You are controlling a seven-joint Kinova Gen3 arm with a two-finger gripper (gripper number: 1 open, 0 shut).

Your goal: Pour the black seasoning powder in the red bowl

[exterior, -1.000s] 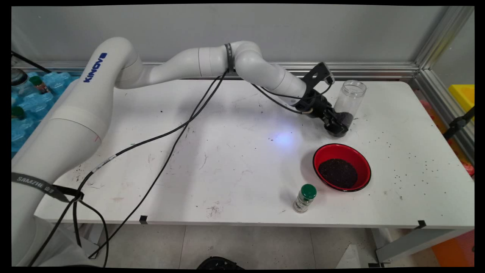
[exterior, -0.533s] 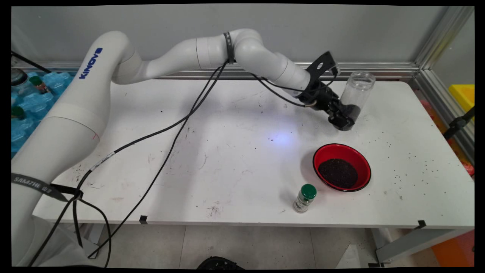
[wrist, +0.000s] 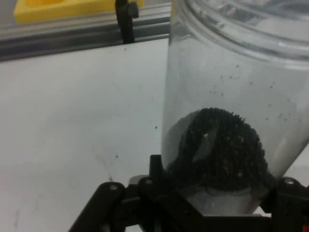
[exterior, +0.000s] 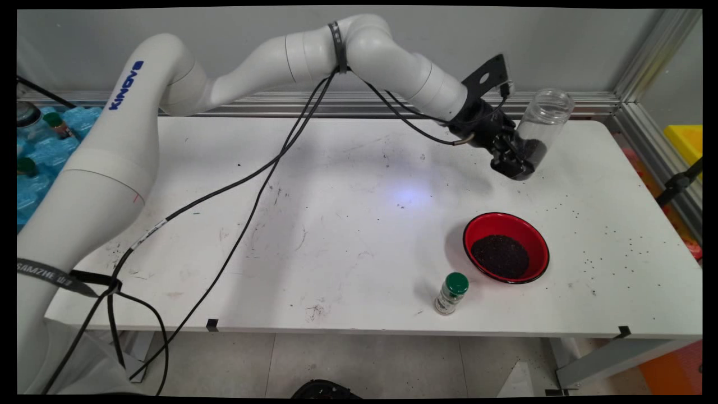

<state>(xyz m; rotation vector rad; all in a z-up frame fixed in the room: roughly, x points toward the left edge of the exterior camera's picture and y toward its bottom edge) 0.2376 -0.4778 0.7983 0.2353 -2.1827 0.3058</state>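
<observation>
Gripping the lower part of a clear plastic jar point(exterior: 539, 126), the end effector point(exterior: 513, 160) is seen raised above the counter point(exterior: 336, 224) near its far right corner, with its fingers clenched on the jar's base. The jar is tilted, its open mouth leaning up and toward the far right corner, and no lid is seen on it. A heap of dark granules point(exterior: 530, 151) is gathered at the bottom of the jar, against the lower side of the tilt. In the hand view the same jar point(wrist: 236, 96) is seen close up between the black linkage of the end effector point(wrist: 212, 205), with the dark granules point(wrist: 219, 150) piled in a rounded mound and a few specks stuck to the clear wall above them. Toward the near edge of the counter, well apart from the held jar, a red bowl point(exterior: 506, 247) is placed, and a flat patch of the same dark granules is held in it. Just beside the bowl, on its near left, a small spice bottle point(exterior: 451, 293) with a green cap is stood upright. Scattered dark specks point(exterior: 606, 247) are spread over the counter's right part. Black cables point(exterior: 252, 185) are hung from the arm across the counter's left half. Beyond the counter's left edge a stack of blue-wrapped items point(exterior: 50, 151) is visible, and beyond the right edge a yellow bin point(exterior: 684, 140) is partly shown.
</observation>
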